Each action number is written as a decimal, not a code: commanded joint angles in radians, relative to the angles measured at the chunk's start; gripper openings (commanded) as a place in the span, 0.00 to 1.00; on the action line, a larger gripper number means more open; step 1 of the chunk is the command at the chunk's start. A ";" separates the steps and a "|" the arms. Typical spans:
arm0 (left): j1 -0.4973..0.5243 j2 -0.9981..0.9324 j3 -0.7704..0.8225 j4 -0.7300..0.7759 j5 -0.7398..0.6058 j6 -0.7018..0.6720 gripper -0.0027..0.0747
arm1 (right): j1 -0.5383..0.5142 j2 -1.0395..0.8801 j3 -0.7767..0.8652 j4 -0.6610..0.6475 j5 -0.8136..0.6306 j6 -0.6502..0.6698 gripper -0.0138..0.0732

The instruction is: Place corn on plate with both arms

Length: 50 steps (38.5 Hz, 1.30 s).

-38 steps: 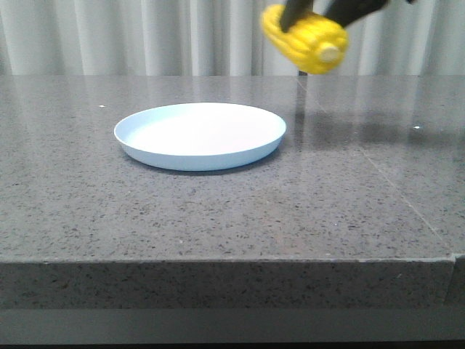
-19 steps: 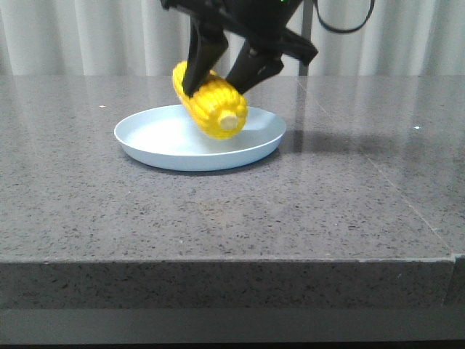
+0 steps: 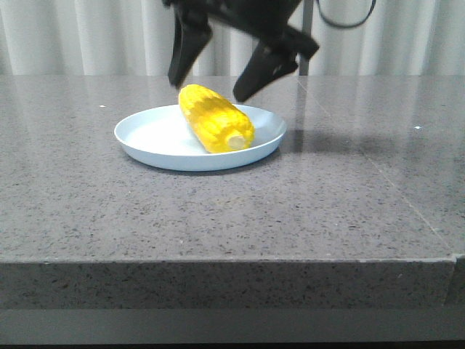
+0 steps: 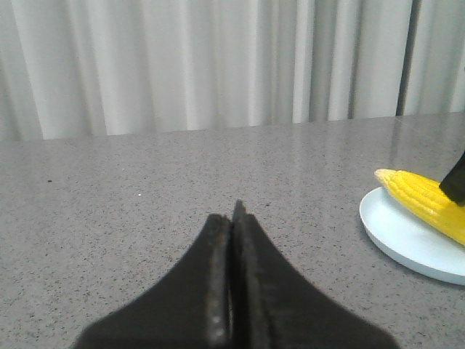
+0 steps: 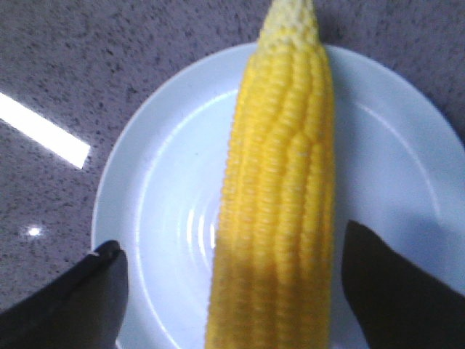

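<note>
The corn (image 3: pixel 216 118) lay across the plate (image 3: pixel 149 133) on the table (image 3: pixel 218 218); my right fingers (image 3: pixel 218 62) were spread wide just above it, my left fingers (image 4: pixel 231 276) pressed together, empty. Best to lift straight up, clear of the kernels

No text, label, brand, number or sign can be read in any of the views. The plate (image 3: pixel 156 136) is plain and has no mark on it, and the corn (image 3: pixel 215 118) shows only its rows of kernels. The dark gripper fingers (image 4: pixel 232 291) and the speckled grey table (image 3: pixel 218 218) also carry no writing.
</note>
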 commanded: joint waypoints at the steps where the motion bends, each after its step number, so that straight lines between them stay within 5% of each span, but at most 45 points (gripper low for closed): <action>1: 0.001 0.013 -0.024 0.004 -0.087 -0.010 0.01 | -0.013 -0.115 -0.053 -0.004 -0.039 -0.001 0.88; 5: 0.001 0.013 -0.024 0.004 -0.087 -0.010 0.01 | -0.027 -0.142 -0.085 -0.008 0.004 -0.001 0.78; 13: 0.001 0.013 -0.024 0.004 -0.087 -0.010 0.01 | -0.064 -0.172 -0.113 -0.012 0.050 -0.010 0.30; 20: 0.001 0.013 -0.024 0.004 -0.087 -0.010 0.01 | -0.139 -0.206 -0.111 -0.055 0.095 -0.012 0.08; 31: 0.001 0.013 -0.024 0.004 -0.087 -0.010 0.01 | -0.310 -0.366 0.011 -0.183 0.147 -0.012 0.08; 40: 0.001 0.013 -0.024 0.004 -0.087 -0.010 0.01 | -0.416 -0.642 0.356 -0.229 -0.068 -0.012 0.08; 50: 0.001 0.013 -0.024 0.004 -0.087 -0.010 0.01 | -0.421 -1.028 0.798 -0.239 -0.345 -0.012 0.08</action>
